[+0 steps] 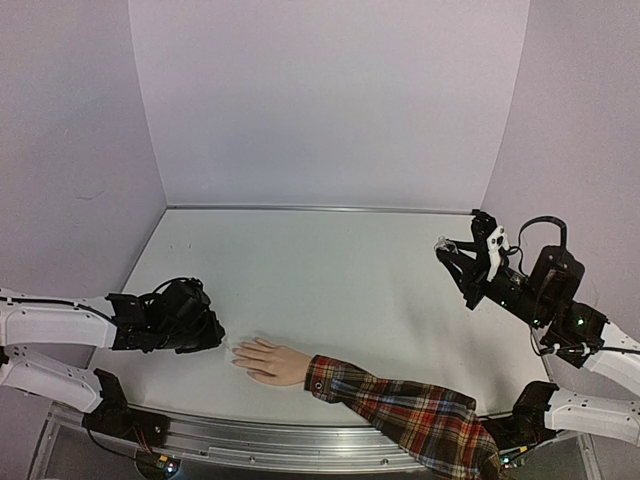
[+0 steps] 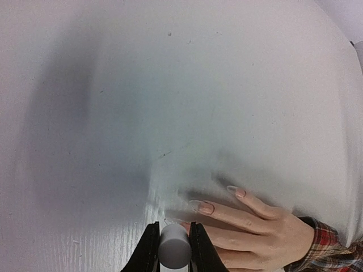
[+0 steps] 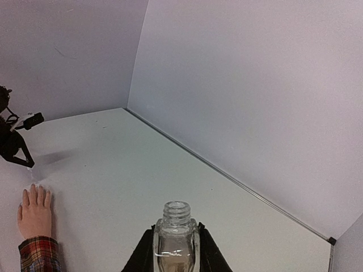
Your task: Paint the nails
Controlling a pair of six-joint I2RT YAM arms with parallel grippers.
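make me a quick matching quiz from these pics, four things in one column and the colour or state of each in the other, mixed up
Things:
1. glass bottle
2. grey cap
3. hand
4. sleeve

States:
A. red plaid
B. palm down on the table, fingers spread
C. held in the right gripper, neck uncapped
D. held in the left gripper

Pairs: 1-C, 2-D, 3-B, 4-A
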